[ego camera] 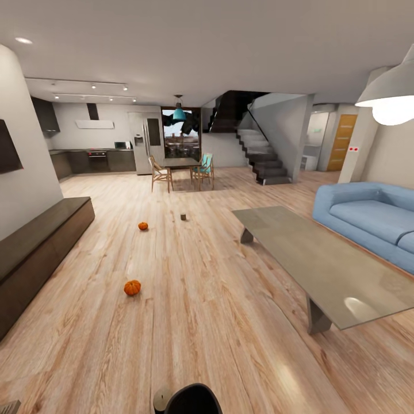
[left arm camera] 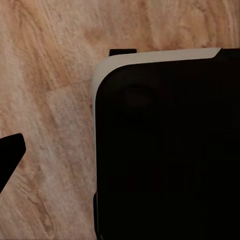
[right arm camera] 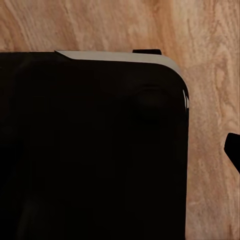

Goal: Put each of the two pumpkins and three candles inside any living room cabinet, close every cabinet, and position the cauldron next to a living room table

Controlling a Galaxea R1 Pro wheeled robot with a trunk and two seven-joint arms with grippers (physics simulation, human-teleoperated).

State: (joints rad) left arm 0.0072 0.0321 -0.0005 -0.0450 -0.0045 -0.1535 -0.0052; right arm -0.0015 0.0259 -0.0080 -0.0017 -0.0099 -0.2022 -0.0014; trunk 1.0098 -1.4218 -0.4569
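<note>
**Your grippers hang over the floor, pumpkins wait ahead**

Your left gripper [left arm camera: 10, 155] shows as just one dark fingertip at the edge of the left wrist view, and your right gripper [right arm camera: 232, 150] shows the same way in the right wrist view. You cannot tell if either one is released or clenched. Both hang above the wood floor [left arm camera: 45, 75], beside the robot's black base [left arm camera: 165, 150].

From your head view, one pumpkin [ego camera: 132, 287] sits on the floor ahead and a bit to your left. A second pumpkin [ego camera: 142, 226] sits farther away, well apart from the first. A small dark thing [ego camera: 183, 217] stands on the floor beyond them; it is too small to name.

The long dark cabinet [ego camera: 34, 247] runs along the left wall, with its fronts shut. A low grey table [ego camera: 322, 264] stands on your right, and the blue sofa [ego camera: 374, 221] is just behind it.
</note>
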